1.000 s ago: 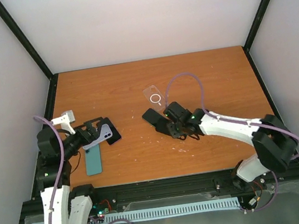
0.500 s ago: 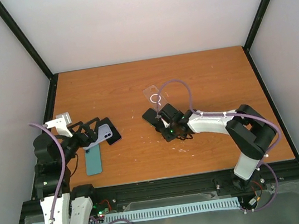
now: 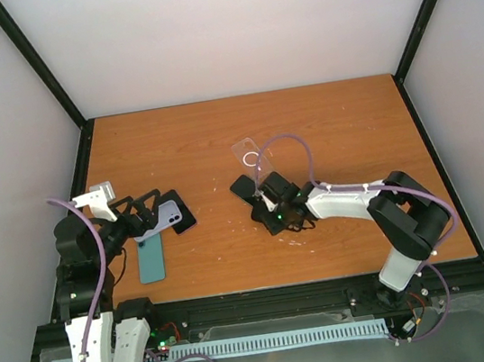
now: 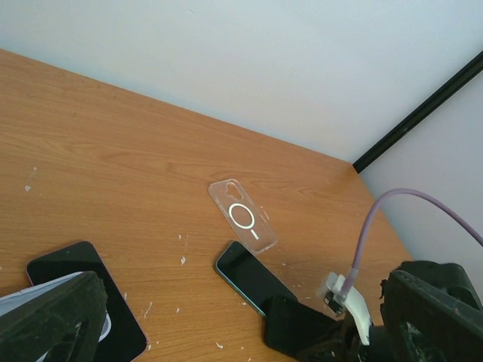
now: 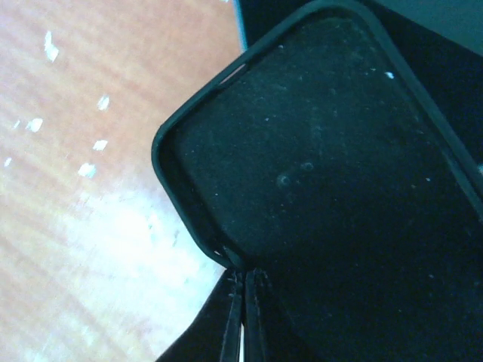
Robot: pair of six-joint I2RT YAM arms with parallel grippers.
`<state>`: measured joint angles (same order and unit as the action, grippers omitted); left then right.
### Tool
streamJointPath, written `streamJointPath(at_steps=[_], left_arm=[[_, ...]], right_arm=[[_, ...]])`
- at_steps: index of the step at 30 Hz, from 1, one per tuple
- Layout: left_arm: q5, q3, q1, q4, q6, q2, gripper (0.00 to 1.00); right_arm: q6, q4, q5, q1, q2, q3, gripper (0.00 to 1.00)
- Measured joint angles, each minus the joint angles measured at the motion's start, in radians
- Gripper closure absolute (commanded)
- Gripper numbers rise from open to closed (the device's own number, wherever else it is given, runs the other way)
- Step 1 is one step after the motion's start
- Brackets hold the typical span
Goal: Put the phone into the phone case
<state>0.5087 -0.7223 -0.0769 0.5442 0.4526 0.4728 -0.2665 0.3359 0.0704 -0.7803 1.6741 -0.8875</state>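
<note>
A dark phone (image 3: 244, 188) with a green edge lies screen-up mid-table; it also shows in the left wrist view (image 4: 253, 275). A black phone case (image 3: 275, 217) overlaps its near end, open side up (image 5: 317, 151). My right gripper (image 3: 270, 207) is shut on that case's rim (image 5: 243, 298). A clear case (image 3: 252, 154) with a white ring lies just beyond the phone (image 4: 243, 215). My left gripper (image 3: 151, 214) is open at the left, its fingers (image 4: 53, 320) spread wide, over a lavender item (image 3: 167, 214).
A black-screened phone (image 3: 182, 217) with a purple edge lies by the left gripper (image 4: 83, 298). A teal phone (image 3: 151, 258) lies near the left front edge. White walls and black frame posts surround the wooden table (image 3: 335, 131).
My right arm has folded its elbow in and shifted the gripper and black case slightly left towards the dark phone. My left gripper has drawn back a little to the left.
</note>
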Motion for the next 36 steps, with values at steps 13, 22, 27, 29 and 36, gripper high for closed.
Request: streamJointPath(at_steps=[13,22,27,29,36], left_arm=[[-0.011,0.002,0.0,0.0,0.0,0.01,0.0],[-0.019,0.002,0.0,0.002,0.001,0.044,0.01],[-0.019,0.002,0.0,0.003,0.005,0.097,0.01],[-0.013,0.002,0.0,0.003,0.01,0.121,0.01],[0.103,0.007,0.0,0.002,0.013,0.2,0.01]], right_arm=[[0.029,-0.048,0.156,-0.158,-0.088,0.099,0.97],[0.116,0.022,0.103,-0.297,-0.088,0.037,0.68],[-0.066,0.042,0.019,-0.294,-0.148,0.05,0.65],[-0.149,0.055,-0.005,-0.294,-0.175,0.061,0.62],[-0.597,0.1,-0.057,-0.294,-0.332,0.221,0.51]])
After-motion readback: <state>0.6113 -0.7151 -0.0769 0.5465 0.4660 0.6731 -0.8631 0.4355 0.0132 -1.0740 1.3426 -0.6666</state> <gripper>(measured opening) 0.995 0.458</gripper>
